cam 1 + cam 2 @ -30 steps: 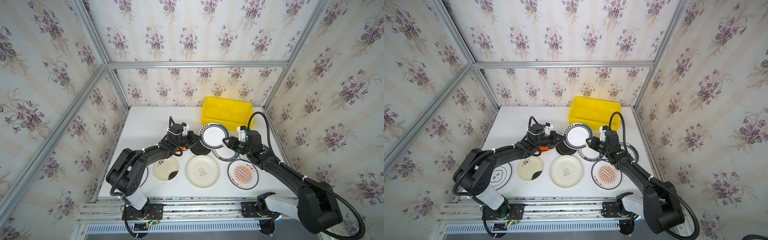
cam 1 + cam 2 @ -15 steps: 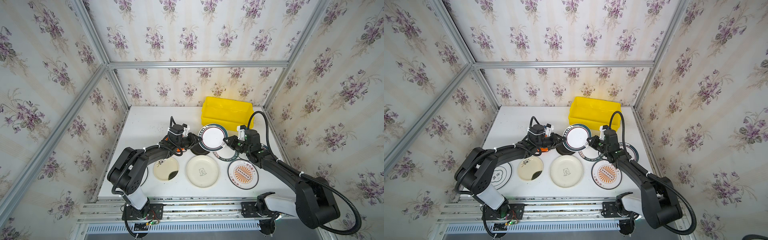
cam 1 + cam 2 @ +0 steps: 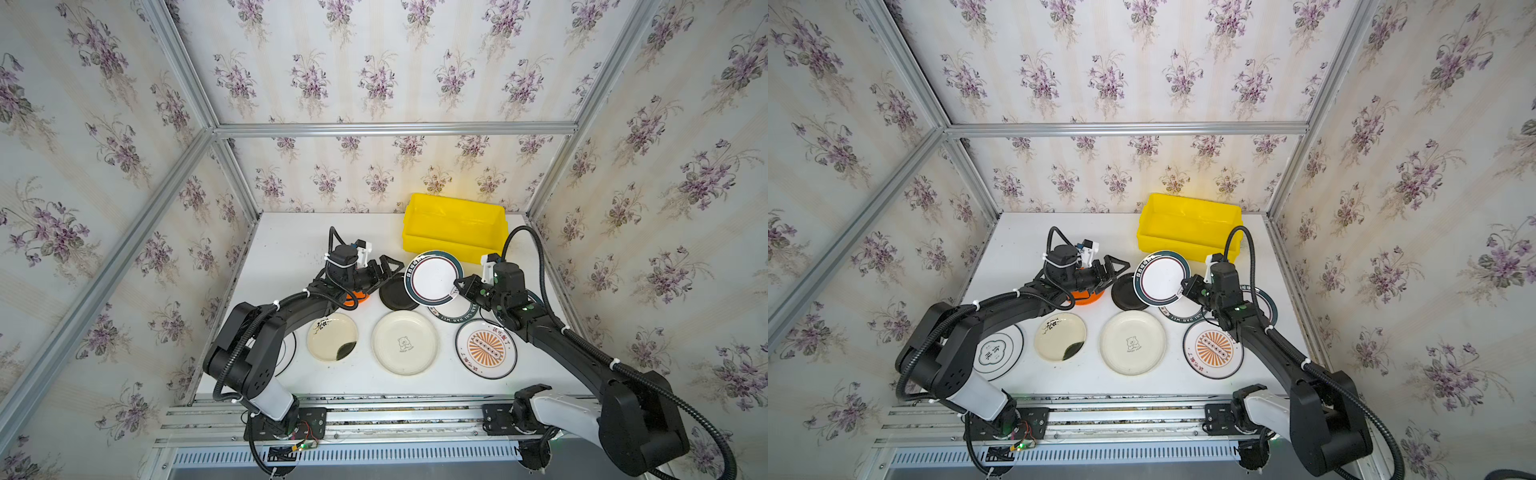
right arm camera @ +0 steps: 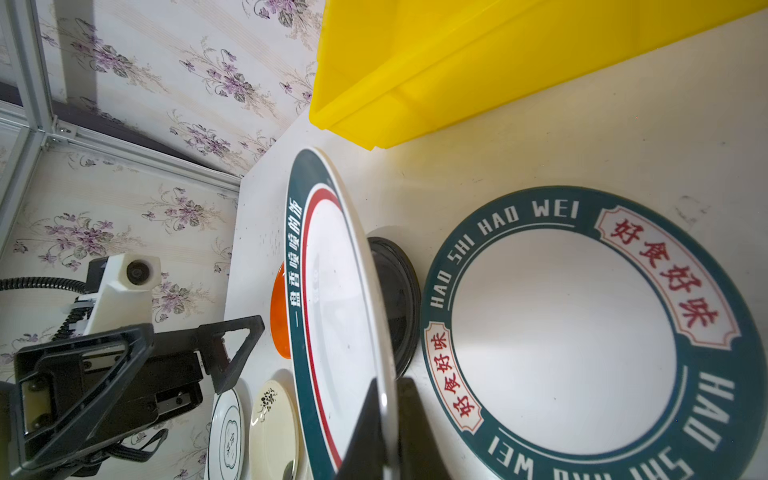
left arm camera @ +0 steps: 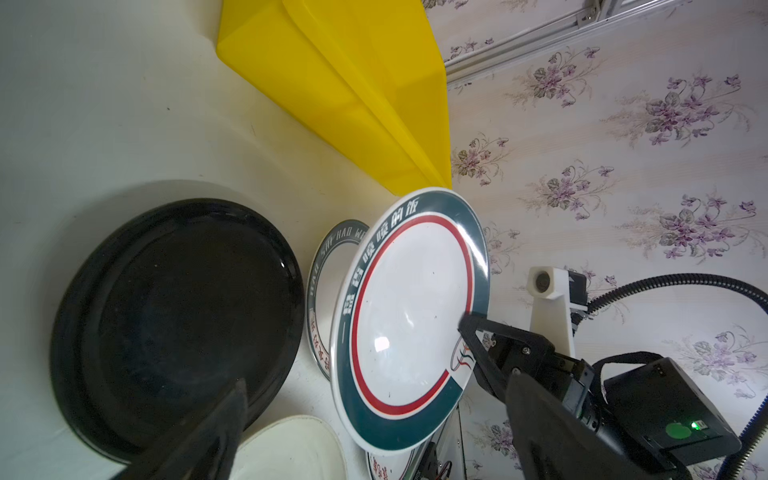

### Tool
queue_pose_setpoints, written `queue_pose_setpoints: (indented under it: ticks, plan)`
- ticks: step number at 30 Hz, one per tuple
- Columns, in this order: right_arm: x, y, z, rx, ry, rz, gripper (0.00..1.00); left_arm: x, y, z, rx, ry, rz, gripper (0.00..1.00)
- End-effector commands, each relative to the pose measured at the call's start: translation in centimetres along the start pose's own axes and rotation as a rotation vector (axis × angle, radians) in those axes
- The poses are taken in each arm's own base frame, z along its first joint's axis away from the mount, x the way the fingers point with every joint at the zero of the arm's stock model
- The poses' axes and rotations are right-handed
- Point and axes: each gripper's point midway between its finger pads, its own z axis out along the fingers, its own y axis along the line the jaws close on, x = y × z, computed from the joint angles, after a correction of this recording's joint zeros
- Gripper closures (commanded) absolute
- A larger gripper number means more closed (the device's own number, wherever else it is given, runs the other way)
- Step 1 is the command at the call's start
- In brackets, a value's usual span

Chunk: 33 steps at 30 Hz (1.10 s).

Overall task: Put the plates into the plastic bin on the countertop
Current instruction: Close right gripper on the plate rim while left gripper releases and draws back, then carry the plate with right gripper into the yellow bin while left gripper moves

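Yellow rectangular plastic bin (image 3: 455, 224): teal-rimmed white round plate (image 3: 432, 277) tilted just outside it, clamped by right hand (image 3: 458, 288). Left hand (image 3: 390, 269) spread wide, holding nothing.

My right gripper (image 3: 457, 289) pinches the rim of a teal-rimmed white plate (image 3: 432, 277), lifted and tilted, with the yellow bin (image 3: 455, 226) just beyond it. My left gripper (image 3: 392, 269) stands wide open beside that plate's far edge, above a black plate (image 3: 392, 297).

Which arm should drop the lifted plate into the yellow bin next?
Right. The right end effector is shut on the teal-rimmed plate, raised just in front of the yellow bin. The left end effector is open, holding nothing.
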Motion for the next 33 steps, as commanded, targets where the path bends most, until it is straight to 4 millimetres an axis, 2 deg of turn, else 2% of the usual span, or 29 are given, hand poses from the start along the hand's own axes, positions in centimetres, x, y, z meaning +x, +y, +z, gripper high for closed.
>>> queue_pose_setpoints:
  ticks: [1, 6, 9, 13, 18, 19, 20, 25, 33]
  plan:
    - [-0.8, 0.5, -0.4, -0.007, -0.03, -0.024, 1.0, -0.3, -0.3, -0.4, 0.009, -0.002, 0.031, 0.0]
    - [-1.1, 0.2, -1.0, 0.033, -0.044, -0.059, 1.0, -0.8, 0.0, -1.1, -0.003, -0.008, 0.056, 0.01]
    - [-1.8, 0.0, -2.2, 0.087, -0.064, -0.104, 1.0, -1.4, 0.3, -2.5, -0.074, -0.051, 0.149, 0.0]
    - [-2.6, 0.3, -3.9, 0.133, -0.088, -0.187, 1.0, -2.1, 0.2, -5.7, -0.253, -0.17, 0.361, 0.01]
    - [-4.1, 1.4, -5.3, 0.153, -0.11, -0.276, 1.0, -3.5, 1.6, -9.6, -0.413, -0.325, 0.505, 0.0]
    - [-4.4, 1.6, -5.4, 0.153, -0.111, -0.279, 1.0, -3.9, 1.0, -10.7, -0.421, -0.366, 0.542, 0.0]
    - [-4.9, 2.1, -5.6, 0.148, -0.113, -0.277, 1.0, -4.1, 1.2, -11.4, -0.45, -0.395, 0.574, 0.0]
    - [-7.2, 3.7, -5.0, 0.142, -0.106, -0.29, 1.0, -4.0, 1.9, -13.3, -0.468, -0.492, 0.673, 0.0]
    - [-12.9, 4.4, -2.9, 0.22, -0.163, -0.318, 1.0, -2.8, 1.7, -13.2, -0.384, -0.5, 0.685, 0.0]
